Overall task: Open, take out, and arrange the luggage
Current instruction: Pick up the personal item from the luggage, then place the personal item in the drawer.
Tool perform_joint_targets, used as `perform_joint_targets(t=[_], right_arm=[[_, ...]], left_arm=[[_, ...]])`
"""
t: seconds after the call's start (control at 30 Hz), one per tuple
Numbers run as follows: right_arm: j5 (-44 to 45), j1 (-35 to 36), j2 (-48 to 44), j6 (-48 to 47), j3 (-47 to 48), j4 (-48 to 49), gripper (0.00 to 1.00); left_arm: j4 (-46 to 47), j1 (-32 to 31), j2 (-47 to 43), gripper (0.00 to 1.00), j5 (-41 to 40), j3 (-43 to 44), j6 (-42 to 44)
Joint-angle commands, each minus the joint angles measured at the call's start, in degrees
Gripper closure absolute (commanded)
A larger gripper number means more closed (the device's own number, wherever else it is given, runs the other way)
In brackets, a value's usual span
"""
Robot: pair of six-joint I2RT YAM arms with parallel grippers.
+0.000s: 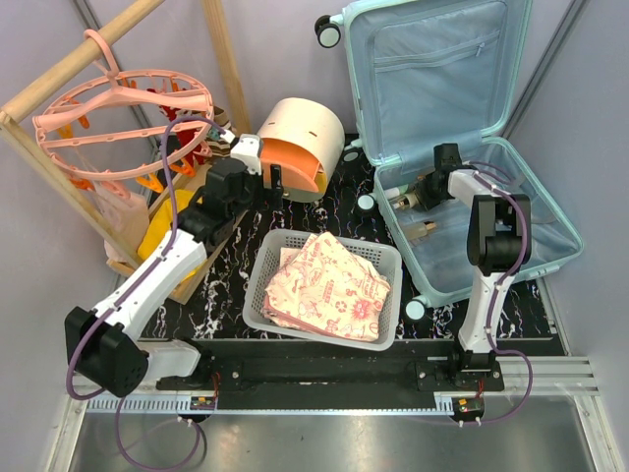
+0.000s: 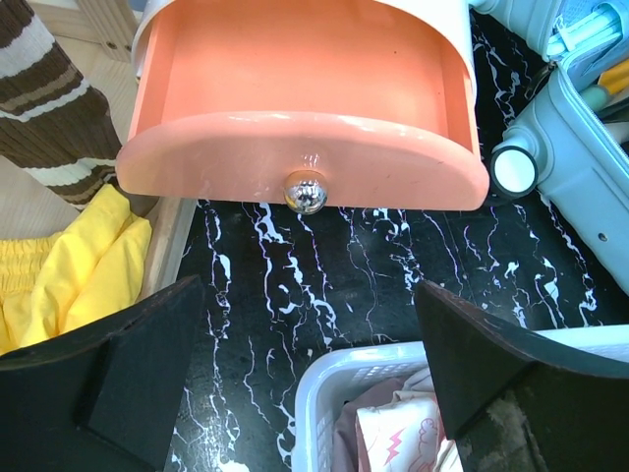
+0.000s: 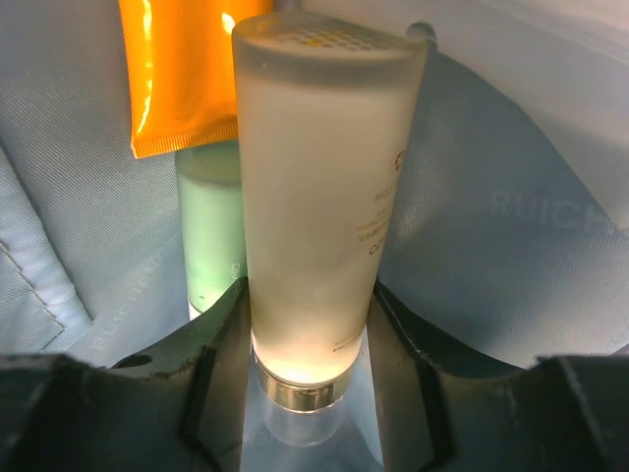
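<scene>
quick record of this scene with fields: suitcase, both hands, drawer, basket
suitcase: open, lid standing up, lower shell flat on the table
right hand: inside the suitcase, fingers against both sides of a frosted tube near its cap
also in suitcase: orange tube and pale green tube behind the frosted tube
orange drawer: pulled out, visible part bare
left hand: open, holding nothing, facing the drawer's silver knob
basket: white, holds folded floral cloth
</scene>
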Motion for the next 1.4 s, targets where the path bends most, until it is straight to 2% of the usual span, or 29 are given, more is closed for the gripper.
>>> perform_joint_targets(t=[0.0, 0.03, 0.37, 0.5, 0.73, 0.83, 0.93, 1.13, 1.37], right_arm=[[3.5, 1.1, -1.0, -3.2, -0.1, 0.0, 0.94], [3.6, 1.1, -2.1, -4.4, -0.3, 0.1, 1.0], [3.5, 1.1, -25.7, -15.0, -10.2, 8.1, 1.0], [2.6, 1.1, -31.0, -18.3, -14.0, 9.0, 1.0], [-3.5, 1.3, -35.0, -17.9, -20.9, 12.7, 1.0], [-4.2, 1.6, -37.3, -19.0, -21.3, 13.1, 1.0], [-6.6, 1.7, -40.1, -18.1, -21.4, 13.5, 1.0], [-9.9, 2.6, -45.3, -14.6, -22.1, 13.7, 1.0], [-13.2, 3.3, -48.8, -11.5, -23.6, 16.8, 1.0]], left_arm=[[1.1, -0.2, -1.1, 0.08, -1.7, 2.7, 0.3], [1.0, -0.2, -1.4, 0.08, -1.6, 2.6, 0.2], [-0.4, -2.8, -2.7, 0.12, 3.0, 6.6, -0.7], [-0.1, -4.8, -1.1, 0.11, 7.0, 10.1, -1.4], [3.7, -8.4, 5.8, 0.11, 16.4, 16.1, -3.6], [6.0, -9.5, 12.5, 0.1, 27.2, 21.1, -8.0], [10.9, -10.0, 19.8, 0.09, 36.8, 25.2, -18.6], [11.3, -12.6, 30.9, 0.09, 42.9, 34.4, -27.6], [19.2, -13.6, 34.2, 0.08, 44.2, 31.7, -38.9]])
